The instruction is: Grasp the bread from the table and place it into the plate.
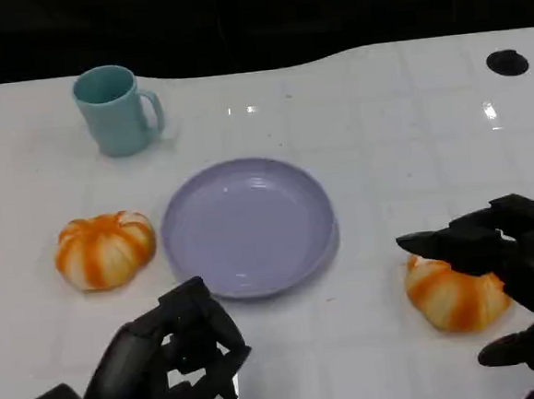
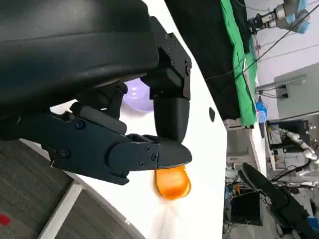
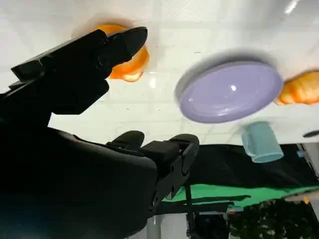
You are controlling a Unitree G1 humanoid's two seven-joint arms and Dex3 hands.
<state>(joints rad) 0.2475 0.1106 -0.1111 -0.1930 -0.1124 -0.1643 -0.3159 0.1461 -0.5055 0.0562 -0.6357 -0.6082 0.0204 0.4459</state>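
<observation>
My right hand (image 3: 79,69) spreads its dark fingers (image 3: 119,42) over an orange bread (image 3: 130,64) on the white table (image 3: 149,104). Beyond sits a lilac plate (image 3: 229,92), a second bread (image 3: 301,87) at its left rim and a teal mug (image 3: 261,142) nearby.

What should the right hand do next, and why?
Probably lower and close the right hand on the croissant. Its fingers are spread over the croissant, which lies on the table right of the plate, and they hold nothing yet. The plate has nothing on it. The left hand is curled near the table's front edge, away from the round bread.
</observation>
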